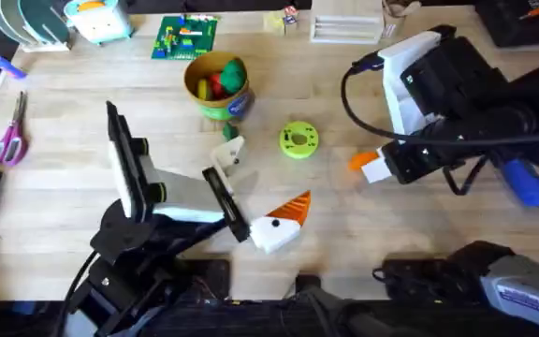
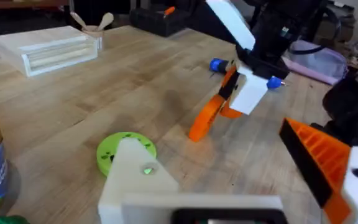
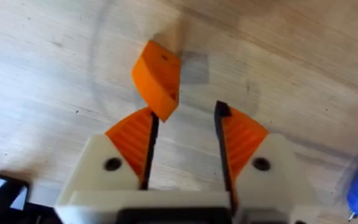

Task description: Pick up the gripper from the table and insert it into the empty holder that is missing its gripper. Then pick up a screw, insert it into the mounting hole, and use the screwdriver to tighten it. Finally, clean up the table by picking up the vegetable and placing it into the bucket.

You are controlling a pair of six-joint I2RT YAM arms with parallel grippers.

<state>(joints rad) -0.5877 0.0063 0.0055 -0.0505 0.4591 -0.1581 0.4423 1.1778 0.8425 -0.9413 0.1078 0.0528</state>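
Observation:
The orange gripper wedge [image 3: 157, 78] stands tilted on the table, touching the tip of one finger of my right gripper [image 3: 185, 127]. That gripper is open and holds nothing; it also shows in the overhead view [image 1: 368, 167]. From the left wrist view the wedge [image 2: 202, 121] leans under it. My left gripper [image 1: 255, 187] is wide open: one finger is the bare white holder [image 2: 135, 177], the other carries an orange pad [image 2: 319, 155]. The blue screwdriver [image 1: 527, 183] lies at the right. The yellow bucket [image 1: 215, 105] holds red and green toy produce. A green vegetable end [image 2: 5, 219] shows at its foot. The screw is out of view.
A lime-green disc with holes [image 1: 298, 140] lies between the bucket and my right gripper. Pink-handled scissors [image 1: 7, 140] lie at the left edge. A green brick plate [image 1: 185, 37] and a white wooden box [image 1: 344, 28] sit along the back.

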